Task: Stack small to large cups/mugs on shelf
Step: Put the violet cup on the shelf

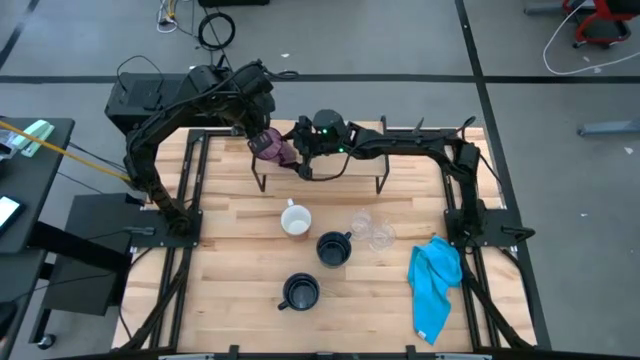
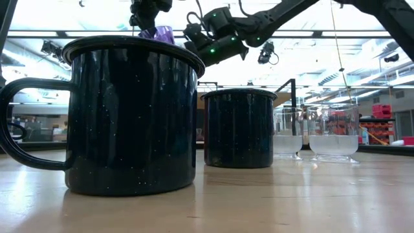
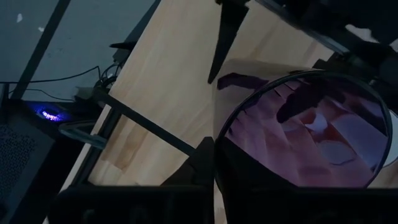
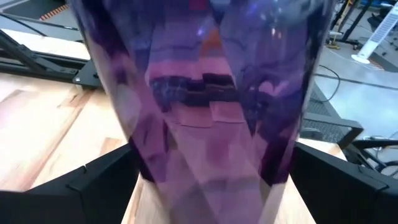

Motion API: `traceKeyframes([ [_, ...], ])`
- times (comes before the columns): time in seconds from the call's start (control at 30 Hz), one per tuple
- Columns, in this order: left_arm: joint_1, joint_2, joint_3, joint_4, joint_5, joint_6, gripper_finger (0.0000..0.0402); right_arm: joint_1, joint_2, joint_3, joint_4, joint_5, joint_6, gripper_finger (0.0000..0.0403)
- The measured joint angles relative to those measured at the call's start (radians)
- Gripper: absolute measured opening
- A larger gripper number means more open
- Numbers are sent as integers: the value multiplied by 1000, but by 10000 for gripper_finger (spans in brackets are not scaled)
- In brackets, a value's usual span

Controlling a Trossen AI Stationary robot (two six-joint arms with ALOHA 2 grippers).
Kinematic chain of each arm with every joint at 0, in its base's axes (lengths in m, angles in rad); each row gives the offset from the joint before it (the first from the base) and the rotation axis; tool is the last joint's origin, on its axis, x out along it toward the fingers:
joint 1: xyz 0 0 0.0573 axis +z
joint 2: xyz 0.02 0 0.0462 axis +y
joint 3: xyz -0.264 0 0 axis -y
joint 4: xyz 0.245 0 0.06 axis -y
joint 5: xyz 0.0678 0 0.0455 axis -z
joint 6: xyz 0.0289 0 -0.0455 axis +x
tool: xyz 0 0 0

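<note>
Purple tumbler [image 1: 270,147] hangs tilted over the shelf [image 1: 400,139] in the high view, left gripper [image 1: 262,135] and right gripper [image 1: 298,143] meeting on it. Low view: navy mugs [image 2: 132,116] hide the shelf. Right wrist view: both fingers [image 4: 93,180] flank the tumbler's sides; whether the left gripper clamps is unclear.

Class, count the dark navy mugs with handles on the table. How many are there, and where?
2. One dark navy mug stands mid-table beside the white mug; the other navy mug stands nearer the front edge. None appears hidden.
</note>
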Motion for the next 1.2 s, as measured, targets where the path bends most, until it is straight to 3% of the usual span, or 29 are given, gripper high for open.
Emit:
traceKeyframes([
  [0.37, 0, 0, 0, -1, 3, 3, 19, 4, 4, 5, 2, -11, -9, 344],
  [0.7, -2, 0, 0, -1, 2, 1, 22, 4, 3, 5, 2, -11, -4, 354],
  [1.03, -28, 0, -1, -1, -42, 22, 169, 4, 2, 5, 2, -10, 1, 354],
  [1.2, -37, -39, -1, 8, -95, 34, 219, 4, 2, 5, 3, -10, 1, 354],
])
